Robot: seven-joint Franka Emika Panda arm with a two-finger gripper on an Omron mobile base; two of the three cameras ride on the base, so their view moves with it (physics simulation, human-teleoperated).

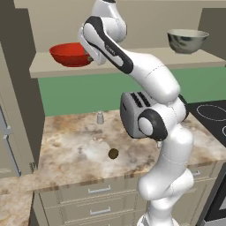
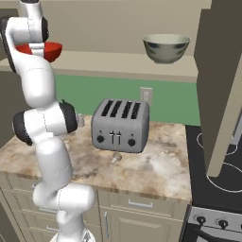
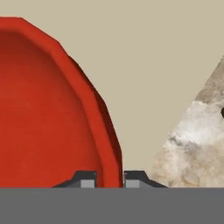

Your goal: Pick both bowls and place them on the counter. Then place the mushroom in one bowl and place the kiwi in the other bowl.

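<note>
The glossy red bowl (image 1: 68,54) (image 2: 51,49) (image 3: 48,109) sits at the left end of the shelf. In the hand view my gripper (image 3: 109,179) straddles its right rim, one fingertip (image 3: 86,179) inside and one outside, both pressed against the rim. The silvery-grey bowl (image 1: 187,40) (image 2: 166,48) stands at the shelf's right end. On the mottled stone counter (image 1: 66,145) (image 2: 160,170) lies the dark kiwi (image 1: 113,153), out in the open. The tiny pale mushroom (image 2: 115,158) lies just in front of the toaster.
A silver four-slot toaster (image 1: 131,110) (image 2: 120,125) stands mid-counter. A small grey shaker (image 1: 100,117) is near the green back wall. The plain beige shelf board (image 1: 141,59) (image 2: 118,64) runs above. A black stovetop (image 1: 212,115) (image 2: 217,165) borders the counter on the right.
</note>
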